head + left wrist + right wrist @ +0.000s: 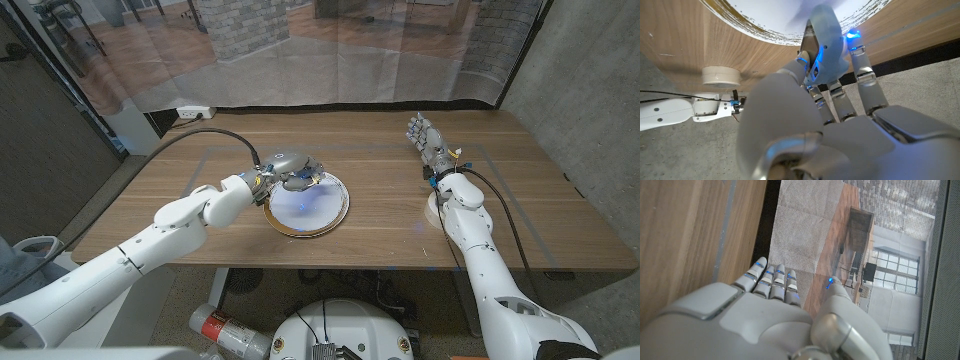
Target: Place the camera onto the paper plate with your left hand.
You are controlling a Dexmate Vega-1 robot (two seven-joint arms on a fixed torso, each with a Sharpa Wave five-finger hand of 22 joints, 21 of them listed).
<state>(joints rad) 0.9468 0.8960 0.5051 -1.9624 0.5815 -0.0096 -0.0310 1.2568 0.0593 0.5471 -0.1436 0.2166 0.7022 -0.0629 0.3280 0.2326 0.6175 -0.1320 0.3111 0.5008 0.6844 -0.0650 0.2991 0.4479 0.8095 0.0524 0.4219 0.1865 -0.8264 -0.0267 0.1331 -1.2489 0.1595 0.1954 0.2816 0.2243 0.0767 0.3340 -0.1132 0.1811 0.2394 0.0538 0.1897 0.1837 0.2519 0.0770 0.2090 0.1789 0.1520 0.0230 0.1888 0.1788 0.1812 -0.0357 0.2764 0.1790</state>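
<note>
left hand [292, 172] grips the camera [299, 181] over the paper plate's [335, 216] far rim; right hand [428, 139] waits, fingers apart, holding nothing.

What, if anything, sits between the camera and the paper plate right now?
Nothing visible. The left hand holds the camera over the paper plate's far edge, with bare plate beneath.

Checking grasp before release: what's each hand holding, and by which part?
Left hand holds the camera over the paper plate; fingers wrap its body, exact contact unclear. Right hand holds nothing, fingers apart.
</note>
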